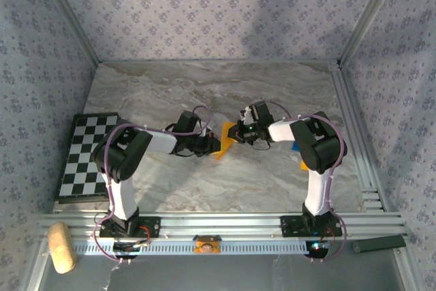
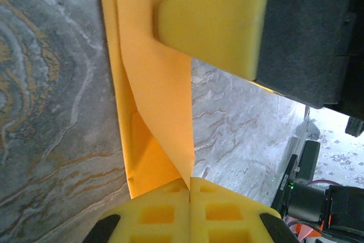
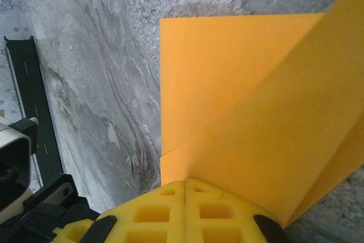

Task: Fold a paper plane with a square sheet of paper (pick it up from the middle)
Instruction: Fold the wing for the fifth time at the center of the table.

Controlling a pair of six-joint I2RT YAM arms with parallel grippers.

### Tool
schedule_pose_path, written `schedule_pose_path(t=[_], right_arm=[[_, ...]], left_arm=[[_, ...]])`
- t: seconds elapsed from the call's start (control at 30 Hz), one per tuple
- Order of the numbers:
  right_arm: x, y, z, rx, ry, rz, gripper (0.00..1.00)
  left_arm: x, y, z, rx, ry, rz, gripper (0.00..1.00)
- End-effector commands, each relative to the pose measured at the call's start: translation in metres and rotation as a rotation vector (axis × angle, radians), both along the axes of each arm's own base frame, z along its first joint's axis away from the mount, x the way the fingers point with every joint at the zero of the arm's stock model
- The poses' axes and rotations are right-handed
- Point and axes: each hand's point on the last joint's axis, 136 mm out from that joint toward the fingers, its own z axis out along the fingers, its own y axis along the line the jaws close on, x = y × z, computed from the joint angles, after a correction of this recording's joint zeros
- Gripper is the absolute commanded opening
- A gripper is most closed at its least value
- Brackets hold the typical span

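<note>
From above, the left gripper [image 1: 210,145] and right gripper [image 1: 236,133] meet mid-table, both pinching the part-folded paper sheet [image 1: 223,142]. At the left wrist, the jaws are clamped on its edge. At the right wrist, they are clamped on a fold. Pulling apart could tear it or shift the crease.

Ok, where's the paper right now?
In the top view the paper is at the middle of the table, pinched between the left gripper on its left and the right gripper on its right.
</note>
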Motion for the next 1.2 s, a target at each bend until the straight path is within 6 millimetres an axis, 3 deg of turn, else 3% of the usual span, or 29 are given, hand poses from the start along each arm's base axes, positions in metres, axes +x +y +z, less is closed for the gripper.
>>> schedule_pose_path(t=[0.0,0.17,0.33,0.7,0.87,0.97,1.17], right_arm=[[-0.019,-0.021,-0.041,-0.133,0.111,-0.029,0.04],[-0.019,-0.022,-0.042,-0.142,0.118,-0.03,0.04],[-0.02,-0.023,-0.043,-0.153,0.123,-0.031,0.04],[-0.021,-0.024,-0.044,-0.162,0.126,-0.031,0.04],[-0.023,-0.026,-0.046,-0.173,0.132,-0.033,0.03],[-0.023,-0.027,-0.047,-0.177,0.131,-0.035,0.03],[-0.024,-0.027,-0.046,-0.179,0.132,-0.035,0.03]], left_arm=[[-0.02,0.002,-0.011,-0.014,0.064,-0.067,0.0],[-0.028,0.007,-0.024,0.028,0.105,-0.076,0.0],[-0.034,0.007,-0.024,0.028,0.119,-0.086,0.01],[-0.028,0.0,-0.005,-0.012,0.089,-0.077,0.05],[-0.03,0.001,-0.004,-0.015,0.096,-0.07,0.05],[-0.033,0.002,-0.003,-0.018,0.097,-0.076,0.11],[-0.036,0.004,0.001,-0.019,0.085,-0.076,0.09]])
